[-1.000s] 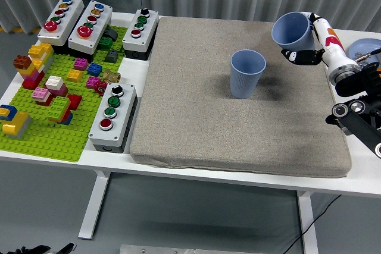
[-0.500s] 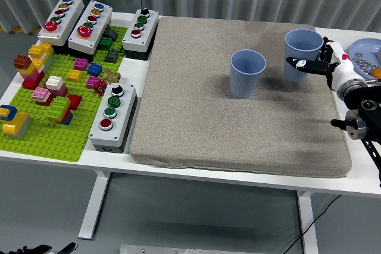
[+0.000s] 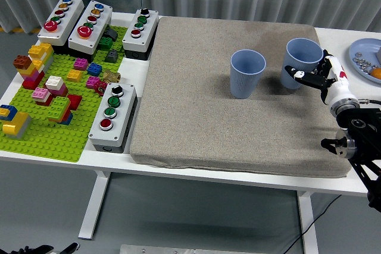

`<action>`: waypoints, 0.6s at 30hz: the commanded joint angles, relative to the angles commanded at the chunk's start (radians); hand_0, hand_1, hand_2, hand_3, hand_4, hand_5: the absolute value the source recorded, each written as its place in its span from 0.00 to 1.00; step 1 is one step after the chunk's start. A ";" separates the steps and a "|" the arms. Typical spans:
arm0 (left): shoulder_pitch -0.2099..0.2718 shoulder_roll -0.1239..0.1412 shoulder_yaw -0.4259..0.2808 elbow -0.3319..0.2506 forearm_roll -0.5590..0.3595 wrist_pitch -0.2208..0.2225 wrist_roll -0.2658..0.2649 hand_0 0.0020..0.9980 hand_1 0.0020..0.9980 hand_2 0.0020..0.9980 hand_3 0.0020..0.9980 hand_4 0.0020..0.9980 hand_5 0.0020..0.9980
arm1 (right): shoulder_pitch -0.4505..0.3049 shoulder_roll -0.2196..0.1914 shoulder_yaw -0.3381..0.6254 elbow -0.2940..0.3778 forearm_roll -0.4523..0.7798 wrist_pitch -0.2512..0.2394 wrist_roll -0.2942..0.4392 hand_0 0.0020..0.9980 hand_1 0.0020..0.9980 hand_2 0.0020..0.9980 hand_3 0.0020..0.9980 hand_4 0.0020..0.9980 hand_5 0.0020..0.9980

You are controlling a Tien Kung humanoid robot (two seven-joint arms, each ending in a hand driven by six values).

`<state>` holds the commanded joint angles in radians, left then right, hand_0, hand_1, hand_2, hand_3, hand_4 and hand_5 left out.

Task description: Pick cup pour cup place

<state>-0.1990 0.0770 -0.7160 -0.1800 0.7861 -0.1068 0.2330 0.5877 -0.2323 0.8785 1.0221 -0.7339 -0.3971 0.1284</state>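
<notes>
**Right hand setting the blue cup upright on the mat, beside the second cup**

The right hand (image 3: 315, 75) is coming in from the right edge and curling its fingers (image 3: 296, 73) around the right blue cup (image 3: 302, 62), which is standing upright on the grey mat (image 3: 238, 123) near the mat's far right corner. The hand is clamping the cup from the right and front; whether the cup's base is fully resting on the mat cannot be told.

The left blue cup (image 3: 247, 73) is standing upright on the mat just left of the held cup, apart from it, with a narrow gap of bare mat between the two. Nearer than both cups, and to their left, the mat is lying open all the way to its near and left edges. Right of the mat, a blue plate (image 3: 364, 57) holding small pieces is sitting on the white table (image 3: 351, 179) at the picture's edge, close behind the hand. Left of the mat, button boxes (image 3: 113, 116) and a green brick baseplate (image 3: 41, 129) with coloured bricks are filling the table.

Compared with a second ago, the held cup is no longer being raised and tipped over near the mat's far right corner: it is now upright and lower. Since half a second ago the arm has been drawing back towards the near side, and the left cup is keeping its place.
</notes>
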 joint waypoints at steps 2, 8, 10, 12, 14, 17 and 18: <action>0.000 0.000 0.004 0.000 -0.003 0.000 -0.001 0.77 0.76 0.81 0.65 0.49 1.00 | -0.002 0.005 0.001 -0.006 0.003 -0.004 0.009 0.93 0.77 0.73 0.69 0.68 0.00; 0.002 0.000 0.010 0.000 -0.009 -0.001 -0.001 0.76 0.76 0.81 0.65 0.49 1.00 | -0.006 0.007 -0.005 -0.002 -0.019 -0.008 -0.008 0.93 0.79 0.73 0.69 0.68 0.00; 0.002 0.000 0.013 0.000 -0.010 -0.002 -0.001 0.76 0.76 0.81 0.65 0.49 1.00 | -0.008 0.007 -0.011 0.001 -0.029 -0.011 -0.014 0.93 0.79 0.73 0.69 0.67 0.00; 0.002 0.001 0.015 0.000 -0.010 -0.003 -0.001 0.76 0.76 0.81 0.65 0.49 1.00 | -0.010 0.007 -0.015 0.002 -0.035 -0.014 -0.021 0.93 0.79 0.73 0.69 0.67 0.00; 0.002 0.001 0.014 0.000 -0.009 -0.003 -0.001 0.76 0.76 0.81 0.65 0.49 1.00 | -0.011 0.008 -0.021 0.002 -0.044 -0.023 -0.030 0.93 0.79 0.73 0.69 0.67 0.00; 0.002 0.001 0.014 0.000 -0.006 -0.004 -0.001 0.76 0.76 0.81 0.65 0.49 1.00 | -0.013 0.010 -0.031 -0.005 -0.053 -0.027 -0.016 0.93 0.79 0.73 0.69 0.67 0.00; 0.001 0.001 0.014 0.000 -0.004 -0.005 0.000 0.76 0.76 0.81 0.65 0.49 1.00 | -0.014 0.011 -0.032 -0.007 -0.058 -0.029 -0.010 0.93 0.79 0.73 0.69 0.67 0.00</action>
<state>-0.1975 0.0776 -0.7025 -0.1800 0.7821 -0.1114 0.2325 0.5734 -0.2210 0.8462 1.0152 -0.7918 -0.4264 0.1188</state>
